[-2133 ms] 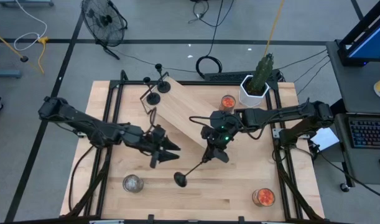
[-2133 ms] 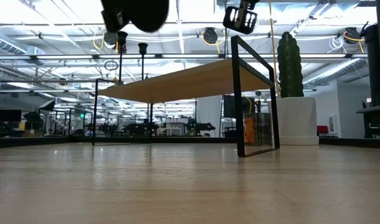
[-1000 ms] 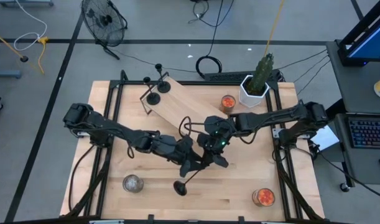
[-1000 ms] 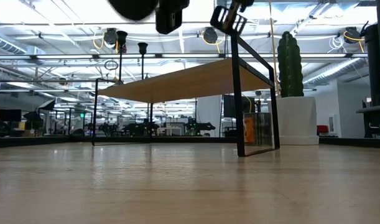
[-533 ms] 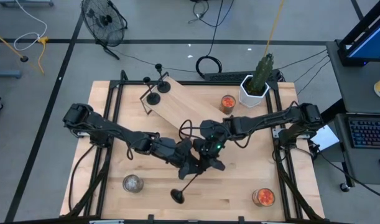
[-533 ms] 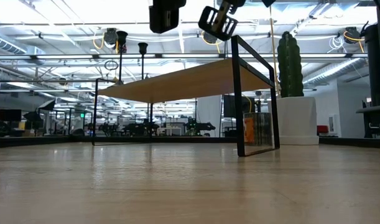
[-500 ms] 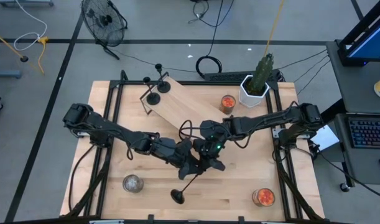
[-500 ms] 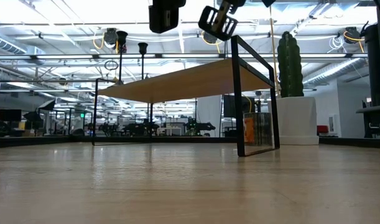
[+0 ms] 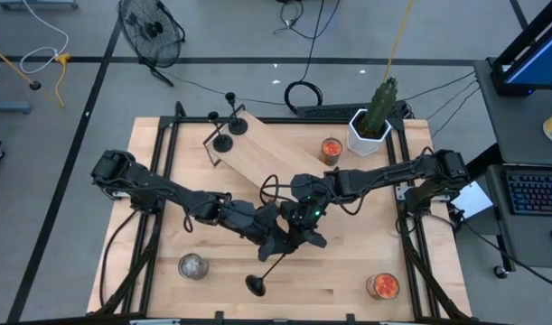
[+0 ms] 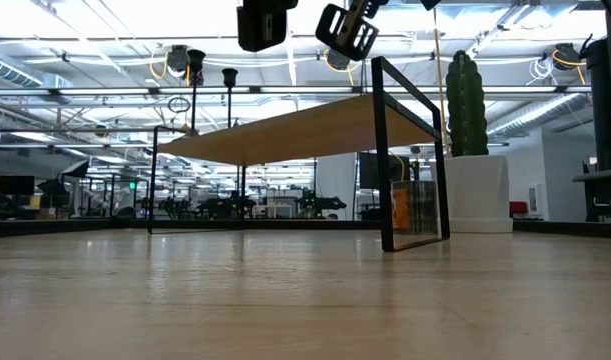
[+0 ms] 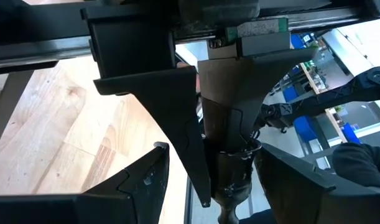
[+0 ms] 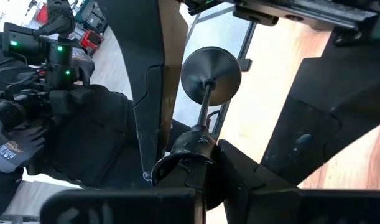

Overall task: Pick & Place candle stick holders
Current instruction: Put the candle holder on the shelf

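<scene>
One black candle stick holder [image 9: 268, 269] hangs in mid-air over the middle of the table, my right gripper [image 9: 303, 233] shut on its cup end. Its stem slants out to the round base [image 9: 256, 285]. My left gripper [image 11: 214, 186] is open, with one finger on either side of the cup [image 11: 234, 190] and of my right fingers. I cannot tell whether it touches them. Two more holders [image 9: 222, 143] [image 9: 238, 126] stand on their bases at the far left end of a raised wooden board [image 9: 262, 162]. My right gripper pinches the holder's cup end [image 12: 191, 144] between its two fingers. They come from the table's right, slanting down toward the near left. The stem [image 12: 204, 102] runs straight on past the fingertips. The base [image 12: 211, 73] hangs free, and the holder is clear of the table.
The board on its black frame [image 10: 385, 150] spans the far middle. A cactus in a white pot [image 9: 373, 122] stands at the far right. An orange jar [image 9: 331, 147] is beside it and another [image 9: 382, 286] sits near right. A glass jar [image 9: 192, 266] is near left.
My right gripper has shifted a little toward the near left and tipped. The holder's base has swung closer to the table's near edge. Before that, my left arm reached across from the left to the right gripper. It has kept still since.
</scene>
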